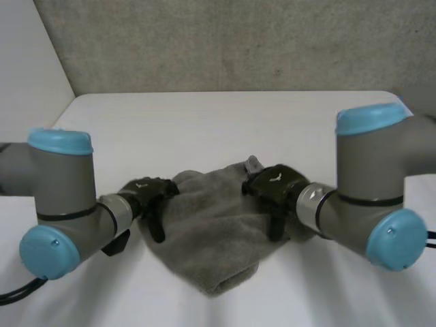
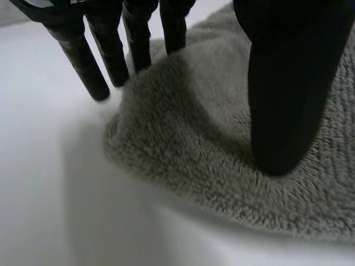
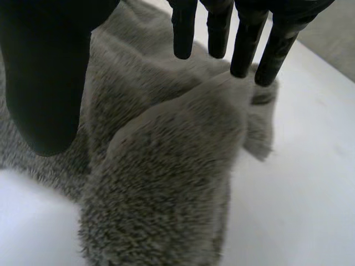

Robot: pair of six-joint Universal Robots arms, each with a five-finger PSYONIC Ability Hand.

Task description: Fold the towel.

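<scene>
Head view: a grey towel [image 1: 211, 238] lies bunched on the white table [image 1: 204, 122], near its front edge and between the two hands. The left hand [image 1: 146, 193] is at the towel's left edge and the right hand [image 1: 272, 185] at its right edge; a small flap of cloth stands up just behind the right hand. The left arm [image 1: 61, 197] and the right arm [image 1: 375, 191] come in from the sides.

Left wrist view: the fingers [image 2: 83, 61] of the left hand are straight and slightly spread. The outermost tip is over bare table [image 2: 55, 194] just beside the towel [image 2: 222, 160]; the other tips are at the towel's edge. The thumb [image 2: 283, 83] stands well apart from the fingers, its tip on the pile. No cloth is pinched.

Right wrist view: the fingers [image 3: 244, 44] of the right hand are straight and side by side, their tips at a raised fold of the towel [image 3: 166, 177]. The thumb [image 3: 44, 72] is held wide of them above the cloth. Nothing is clamped. Bare table [image 3: 299, 166] lies beside the fold.
</scene>
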